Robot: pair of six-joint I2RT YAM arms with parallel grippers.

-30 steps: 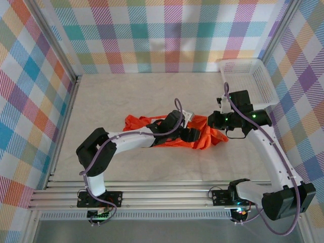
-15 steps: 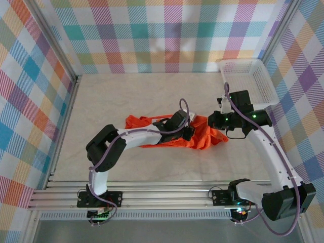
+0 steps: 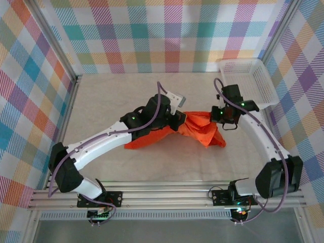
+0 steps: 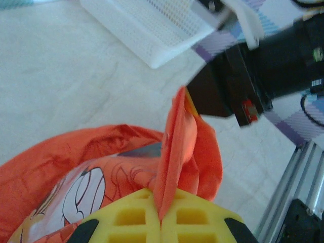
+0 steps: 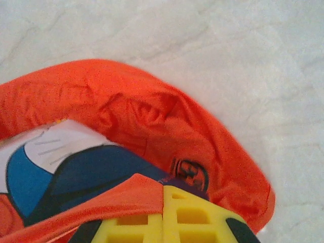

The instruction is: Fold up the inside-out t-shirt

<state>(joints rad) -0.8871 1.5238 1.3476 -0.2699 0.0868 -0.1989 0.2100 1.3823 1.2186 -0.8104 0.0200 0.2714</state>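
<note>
1. At mid-tabletop, the inside-out t-shirt is held bunched between both arms, its left end trailing on the surface. Wide bare room is noted left and behind.
2. Left gripper is clamped on an upright orange fold. Right gripper is clamped on fabric beside the blue cap print.
3. White basket stands in the far right corner, near the right arm.
4. Versus one second earlier, both wrists are farther back and the shirt more gathered.
</note>
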